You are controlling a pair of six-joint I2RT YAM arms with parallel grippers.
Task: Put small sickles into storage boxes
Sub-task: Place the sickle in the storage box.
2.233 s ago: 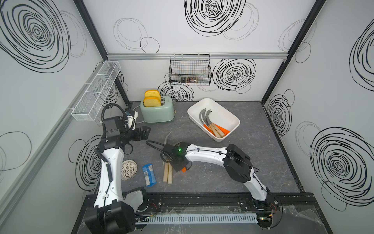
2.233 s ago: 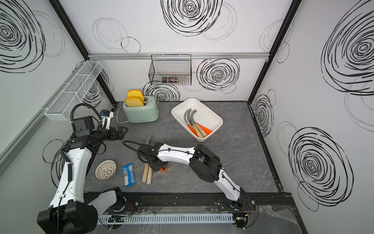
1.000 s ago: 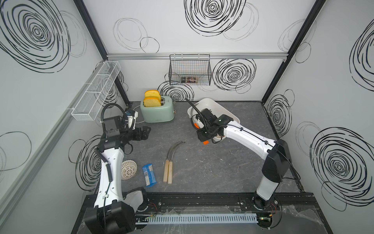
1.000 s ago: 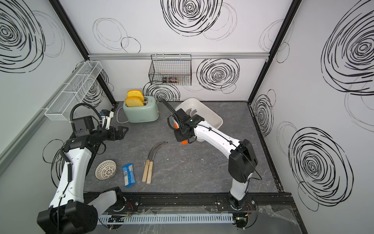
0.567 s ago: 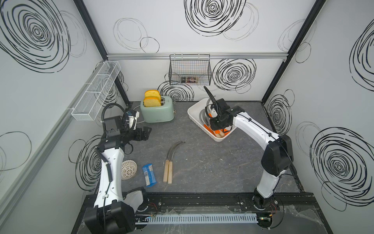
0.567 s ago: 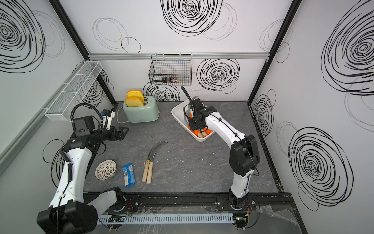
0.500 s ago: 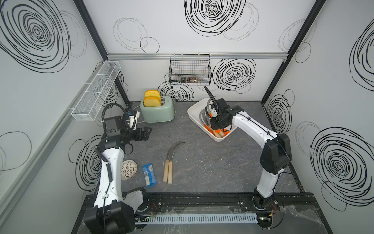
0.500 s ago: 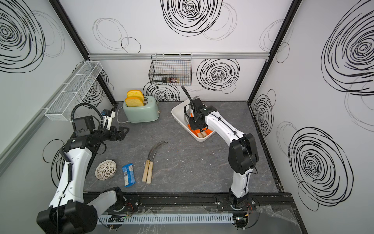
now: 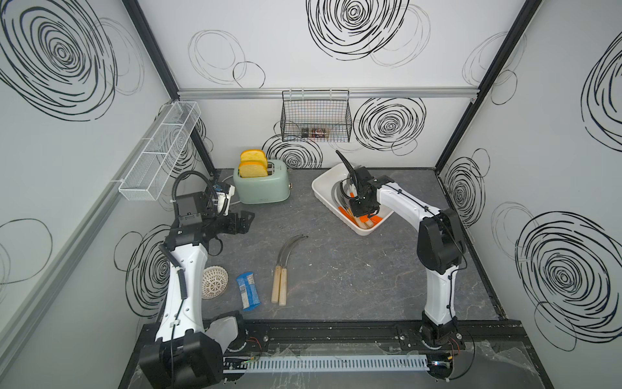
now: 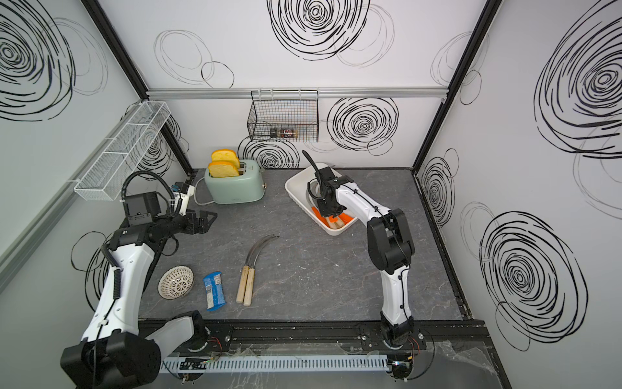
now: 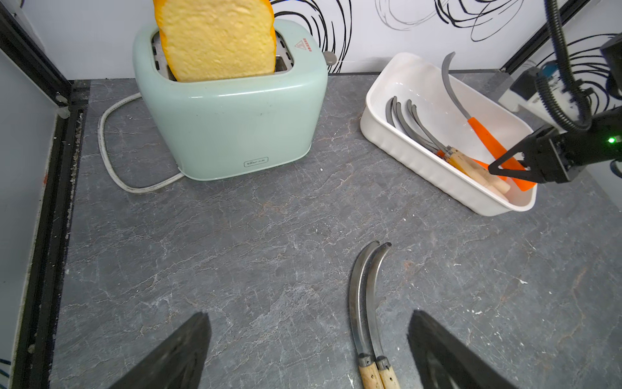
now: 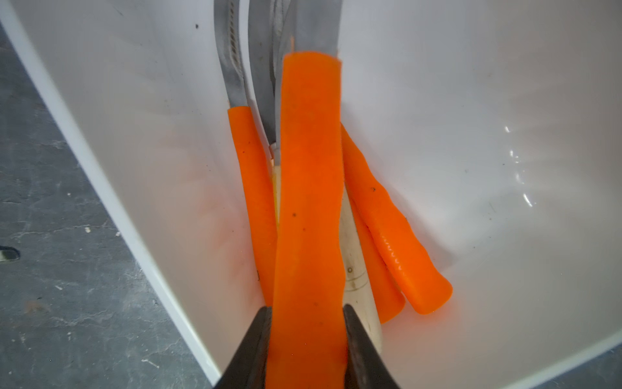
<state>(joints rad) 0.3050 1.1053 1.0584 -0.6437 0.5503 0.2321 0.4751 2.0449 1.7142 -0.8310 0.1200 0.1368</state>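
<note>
The white storage box (image 9: 323, 174) (image 10: 298, 175) stands at the back right of the grey table and holds several small sickles (image 11: 414, 128) with orange and wooden handles. My right gripper (image 12: 306, 316) (image 9: 358, 205) is just above the box, shut on an orange-handled sickle (image 12: 309, 202) whose grey blade (image 9: 345, 161) points up over the box's far end. Two wooden-handled sickles (image 9: 284, 266) (image 11: 367, 303) lie side by side mid-table. My left gripper (image 11: 308, 323) (image 9: 247, 220) hovers open at the left, above the table, with nothing between its fingers.
A mint toaster (image 9: 262, 185) with two bread slices stands back left, its cord trailing beside it. A white perforated bowl (image 9: 214, 282) and a blue packet (image 9: 248, 295) lie front left. A black wire basket (image 9: 316, 116) and a white mesh rack (image 9: 158, 155) hang on the walls.
My right arm has carried the orange-handled sickle from mid-table over to the box and still holds it just above. The left arm has barely moved.
</note>
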